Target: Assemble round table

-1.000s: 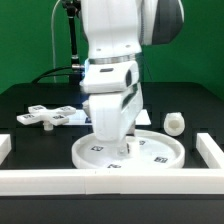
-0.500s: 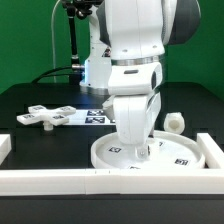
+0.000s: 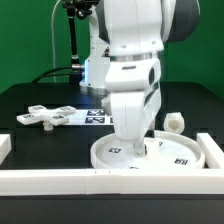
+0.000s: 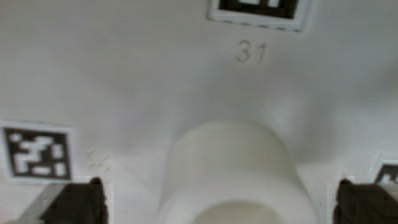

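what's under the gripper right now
The round disc lies under the gripper. The wrist view shows its white tagged surface and a raised rounded stub between the open fingers. What lies beneath the disc is covered.

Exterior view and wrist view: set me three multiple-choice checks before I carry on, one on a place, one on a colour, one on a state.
1. In the exterior view, where does the cross-shaped foot lie relative to the round disc?
A) to the view's left of it
B) on top of it
C) to the view's right of it

2. What colour is the table surface?
A) white
B) black
C) green

3. How do the fingers of the gripper stand?
A) shut together
B) clamped on the cross-shaped foot
C) wide apart over the round disc

Answers:
1 A: the foot lies alone on the view's left, and the disc sits under the arm.
2 B: the surface is dark black around the white parts.
3 C: the wrist view shows one fingertip at each side, with the disc's tagged face between them.
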